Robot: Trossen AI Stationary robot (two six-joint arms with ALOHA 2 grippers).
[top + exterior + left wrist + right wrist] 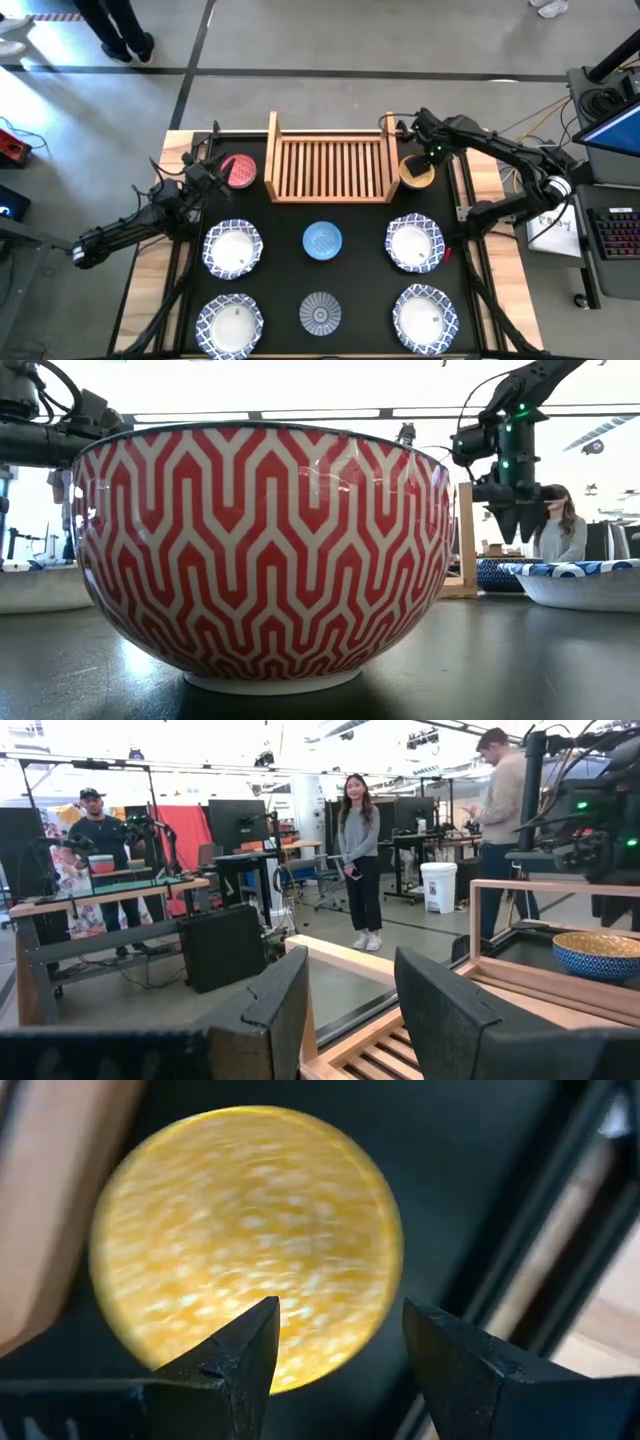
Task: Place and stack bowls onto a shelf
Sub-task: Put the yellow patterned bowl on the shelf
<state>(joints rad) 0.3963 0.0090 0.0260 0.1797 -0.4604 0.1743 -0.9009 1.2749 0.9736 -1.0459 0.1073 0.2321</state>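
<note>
The right gripper [335, 1355], fingers spread, hangs over the yellow bowl [245, 1245]; clamping off-centre could tip it against the shelf [330, 165].

No readable text, label, brand, number or sign appears in any view. A sheet of paper [553, 222] lies just outside the table's right edge [462, 215] and carries dark handwriting — too small to make out. The bowls show only patterns — no lettering.
</note>
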